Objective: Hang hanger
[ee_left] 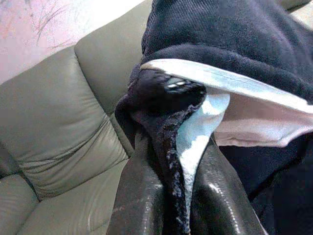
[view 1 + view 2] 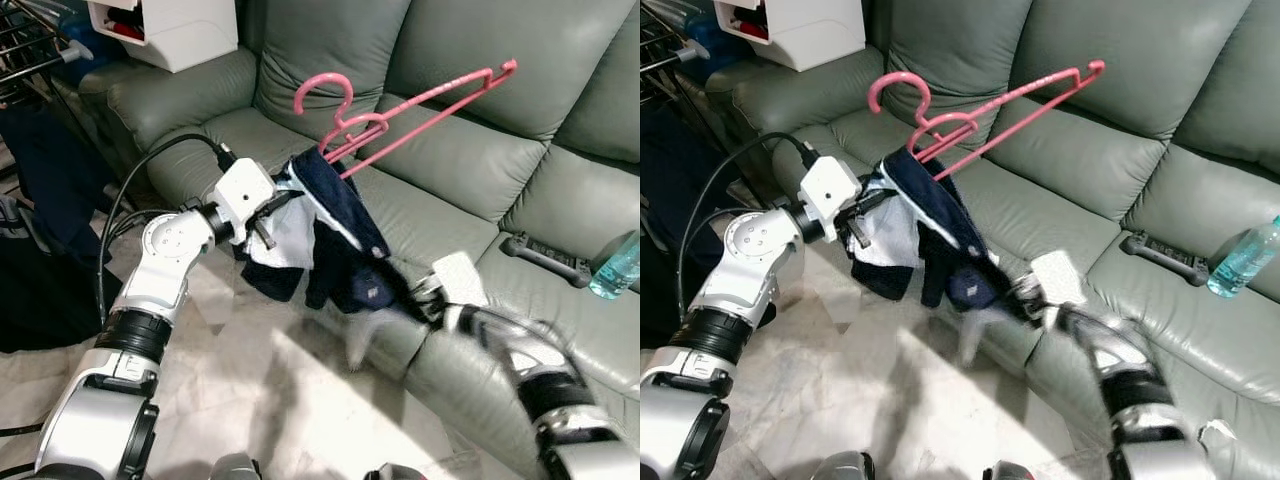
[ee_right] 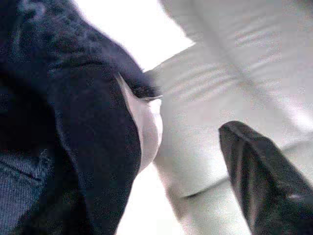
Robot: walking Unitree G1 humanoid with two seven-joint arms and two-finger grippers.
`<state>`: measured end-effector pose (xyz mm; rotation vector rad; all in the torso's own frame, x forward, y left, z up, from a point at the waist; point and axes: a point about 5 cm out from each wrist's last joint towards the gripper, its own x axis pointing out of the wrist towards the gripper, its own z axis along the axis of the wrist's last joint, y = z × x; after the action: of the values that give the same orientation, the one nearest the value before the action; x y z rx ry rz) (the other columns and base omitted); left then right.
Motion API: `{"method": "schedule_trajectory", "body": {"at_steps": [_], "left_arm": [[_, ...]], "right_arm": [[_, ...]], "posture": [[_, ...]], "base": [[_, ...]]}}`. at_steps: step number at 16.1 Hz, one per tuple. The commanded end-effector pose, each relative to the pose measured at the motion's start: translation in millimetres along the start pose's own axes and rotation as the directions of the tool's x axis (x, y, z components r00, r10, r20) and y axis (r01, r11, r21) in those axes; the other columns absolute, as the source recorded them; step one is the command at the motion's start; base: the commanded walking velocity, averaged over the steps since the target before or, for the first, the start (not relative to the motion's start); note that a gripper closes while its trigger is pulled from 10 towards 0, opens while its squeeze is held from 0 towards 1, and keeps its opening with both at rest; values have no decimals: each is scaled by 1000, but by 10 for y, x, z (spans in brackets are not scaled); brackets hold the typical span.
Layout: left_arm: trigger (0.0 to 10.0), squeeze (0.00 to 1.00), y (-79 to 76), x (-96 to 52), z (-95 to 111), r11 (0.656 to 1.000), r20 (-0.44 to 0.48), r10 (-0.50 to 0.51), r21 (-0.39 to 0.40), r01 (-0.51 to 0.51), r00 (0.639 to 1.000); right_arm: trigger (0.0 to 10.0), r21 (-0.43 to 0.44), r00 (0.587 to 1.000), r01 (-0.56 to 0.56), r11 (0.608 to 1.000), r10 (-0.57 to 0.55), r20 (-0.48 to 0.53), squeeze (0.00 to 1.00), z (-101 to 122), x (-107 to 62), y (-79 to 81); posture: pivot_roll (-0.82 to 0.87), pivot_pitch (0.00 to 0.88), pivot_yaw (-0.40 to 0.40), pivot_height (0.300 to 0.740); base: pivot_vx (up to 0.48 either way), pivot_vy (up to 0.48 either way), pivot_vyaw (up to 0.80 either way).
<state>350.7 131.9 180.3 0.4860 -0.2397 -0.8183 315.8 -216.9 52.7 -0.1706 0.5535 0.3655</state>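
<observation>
1. Left arm point(image 2: 150, 300) sits closest to the head camera, big and silver, reaching up from the bottom corner toward the sofa, a black cable looping over its wrist.
2. Sofa point(image 2: 450, 60), grey-green leather, spans the scene behind everything, with pale marble floor point(image 2: 260, 400) in front of it.
3. Right arm point(image 2: 540, 380) comes in blurred from the lower right, crossing the front edge of the seat.
4. Garment point(image 2: 340, 240), navy with a white lining, hangs bunched in the air between the two arms, in front of the seat.
5. Hanger point(image 2: 400, 115), pink plastic, pokes up out of the top of the garment, tilted, its hook toward the robot's left and its long bar slanting up over the backrest.
6. Left gripper point(image 1: 171, 161) is pinched tight on a fold of the navy and white cloth; the wrist view shows both black fingers pressed together on it.
7. Right gripper point(image 3: 195, 166) is at the garment's lower end; one black finger stands apart from the cloth, so it looks spread.
8. Dumbbell point(image 2: 545, 258) lies on the right-hand seat, and a bottle point(image 2: 618, 268) of blue liquid is just beside it.
</observation>
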Motion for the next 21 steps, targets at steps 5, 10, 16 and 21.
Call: {"method": "schedule_trajectory", "body": {"at_steps": [5, 10, 16, 21], "left_arm": [[0, 0, 76, -284, -162, 999, -50, 33, 1, -33, 998], [0, 0, -316, -487, -367, 922, -29, -204, -341, 182, 979], [0, 0, -576, -689, -691, 862, -190, -437, -369, 349, 879], [0, 0, -581, -636, -815, 888, -283, -425, -312, 337, 860]], "right_arm": [[0, 121, 823, 519, 846, -533, 199, 0, 434, -469, -907], [0, 271, 656, 622, 734, -678, 331, 0, 1087, -740, -1272], [0, 261, 644, 573, 777, -624, 444, 0, 1444, -688, -1167], [0, 237, 631, 517, 822, -554, 543, 0, 1568, -684, -1078]], "posture": [[-96, 34, 8, 740], [-96, 35, 4, 740], [-100, 35, 2, 740], [-109, 35, 8, 740]], "base": [[0, 0, 0], [0, 0, 0], [0, 0, 0], [0, 0, 0]]}}
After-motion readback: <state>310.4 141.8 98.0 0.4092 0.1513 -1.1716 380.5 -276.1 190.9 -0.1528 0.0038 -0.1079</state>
